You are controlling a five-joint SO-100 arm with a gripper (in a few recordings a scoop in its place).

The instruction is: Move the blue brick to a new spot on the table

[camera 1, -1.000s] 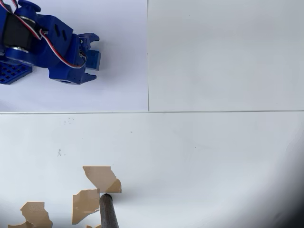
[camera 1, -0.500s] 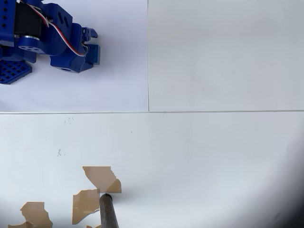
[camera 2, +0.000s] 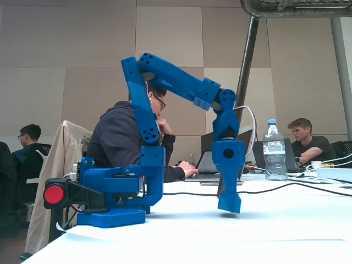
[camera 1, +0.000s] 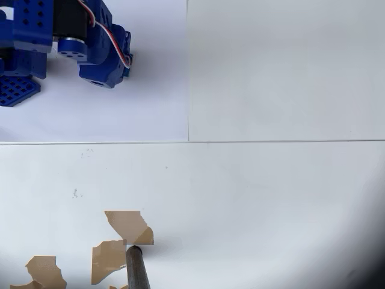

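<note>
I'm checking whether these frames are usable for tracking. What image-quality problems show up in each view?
Overhead view: the white table is bright and nearly washed out, and a dark vignette eats the lower-right corner; a dark pole is soft-edged. Fixed view: low and backlit, the gripper is sharp, while the people and the water bottle behind look slightly soft.

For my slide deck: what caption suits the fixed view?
Blue robot arm holds its gripper point-down just above the white table, people working on laptops behind.

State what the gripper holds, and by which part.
Cannot be told: the gripper points down, its tips hidden in the overhead view, and no brick is clearly visible.
</note>
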